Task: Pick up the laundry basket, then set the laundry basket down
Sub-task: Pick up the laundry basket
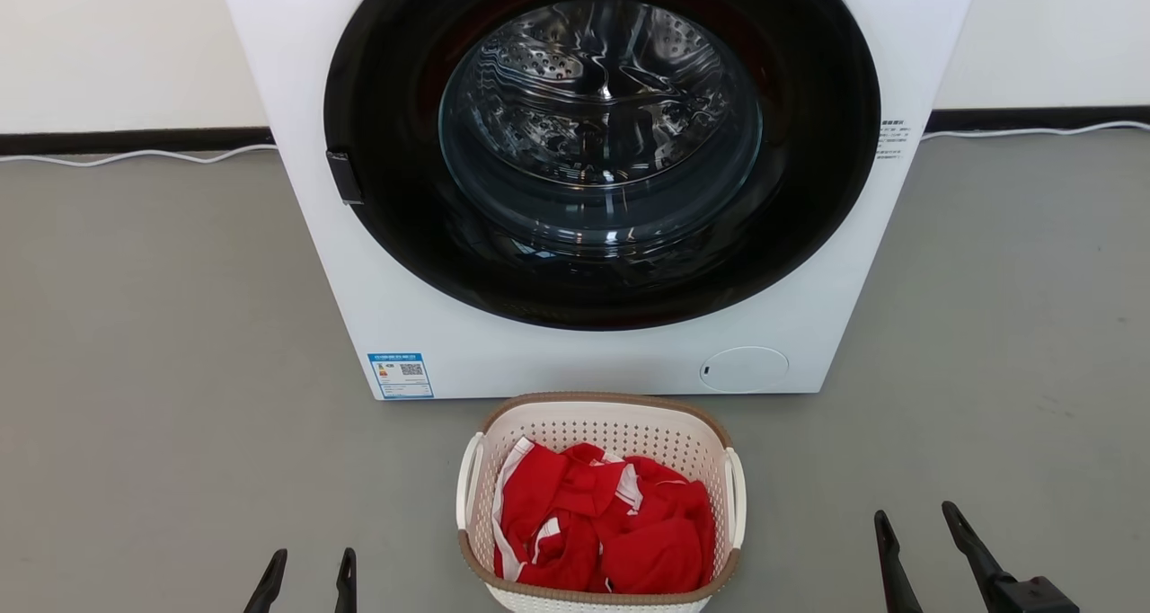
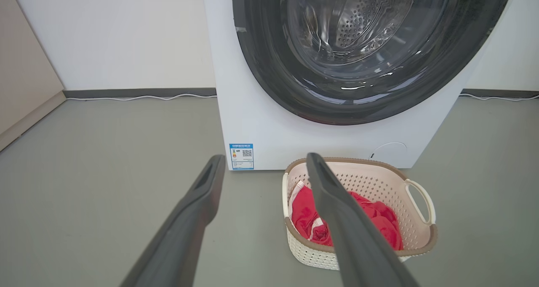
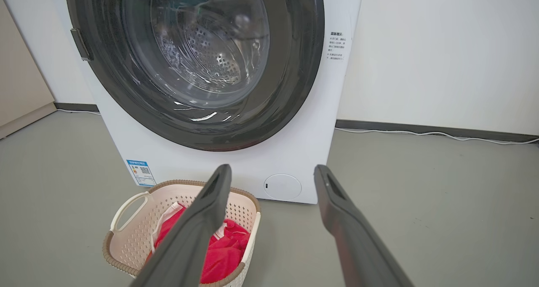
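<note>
The laundry basket (image 1: 620, 429), cream-white and perforated with a brown rim and two white loop handles, rests on the grey floor just in front of the washing machine. Red clothes with white trim (image 1: 611, 528) fill it. My left gripper (image 1: 305, 566) is open at the lower left, well clear of the basket's left handle. Open as well, my right gripper (image 1: 916, 528) sits at the lower right, apart from the right handle. From the wrists, the basket (image 2: 379, 179) (image 3: 139, 224) lies beyond the open left gripper (image 2: 263, 160) and right gripper (image 3: 273, 171), both holding nothing.
A white front-loading washing machine (image 1: 503, 352) with a dark round door (image 1: 602, 146) stands right behind the basket. A white cable (image 1: 135, 156) runs along the wall's dark skirting. Grey floor (image 1: 162, 343) spreads on both sides.
</note>
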### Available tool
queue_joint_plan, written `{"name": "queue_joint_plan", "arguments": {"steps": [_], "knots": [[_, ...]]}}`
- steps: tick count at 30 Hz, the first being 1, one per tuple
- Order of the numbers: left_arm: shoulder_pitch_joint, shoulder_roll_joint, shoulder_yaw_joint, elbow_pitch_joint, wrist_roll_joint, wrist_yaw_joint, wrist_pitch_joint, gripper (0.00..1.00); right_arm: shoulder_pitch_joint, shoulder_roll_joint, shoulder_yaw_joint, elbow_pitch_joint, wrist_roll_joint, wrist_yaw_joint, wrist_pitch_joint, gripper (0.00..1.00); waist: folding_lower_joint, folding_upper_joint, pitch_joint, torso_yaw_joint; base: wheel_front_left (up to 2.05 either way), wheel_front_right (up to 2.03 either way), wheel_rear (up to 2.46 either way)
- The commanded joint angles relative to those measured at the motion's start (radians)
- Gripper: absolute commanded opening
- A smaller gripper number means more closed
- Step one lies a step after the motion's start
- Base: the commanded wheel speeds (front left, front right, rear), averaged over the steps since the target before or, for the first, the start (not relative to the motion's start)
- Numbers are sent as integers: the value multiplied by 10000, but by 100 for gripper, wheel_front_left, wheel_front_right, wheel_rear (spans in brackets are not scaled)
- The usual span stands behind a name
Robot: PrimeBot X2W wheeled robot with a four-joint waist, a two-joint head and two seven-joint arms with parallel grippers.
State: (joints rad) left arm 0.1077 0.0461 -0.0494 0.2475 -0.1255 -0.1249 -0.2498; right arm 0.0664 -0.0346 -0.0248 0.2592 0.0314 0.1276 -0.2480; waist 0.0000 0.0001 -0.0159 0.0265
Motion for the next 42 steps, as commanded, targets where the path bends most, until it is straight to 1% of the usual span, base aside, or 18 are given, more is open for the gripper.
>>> {"name": "queue_joint_plan", "arguments": {"steps": [1,16,22,31,42], "knots": [[-383,66,286,-176,-64,-58,-120,100,-261,-156,236,-168,111,31,-138,100,0,-1,38,-9,0,0,0],[-555,105,87,-47,-160,-58,-120,100,-392,-156,338,-105,176,31,-138,100,0,-1,319,-31,0,0,0],[-750,107,-4,-67,-200,-58,-120,100,-557,-156,516,-134,222,31,-138,100,0,-1,725,-27,0,0,0],[-1458,151,-194,-59,-274,-58,-120,100,-1222,-156,632,-251,241,31,-138,100,0,-1,1840,-3,0,0,0],[-2487,231,-346,0,-406,-58,-120,100,-2220,-156,539,-274,148,31,-138,100,0,-1,3440,-35,0,0,0]]}}
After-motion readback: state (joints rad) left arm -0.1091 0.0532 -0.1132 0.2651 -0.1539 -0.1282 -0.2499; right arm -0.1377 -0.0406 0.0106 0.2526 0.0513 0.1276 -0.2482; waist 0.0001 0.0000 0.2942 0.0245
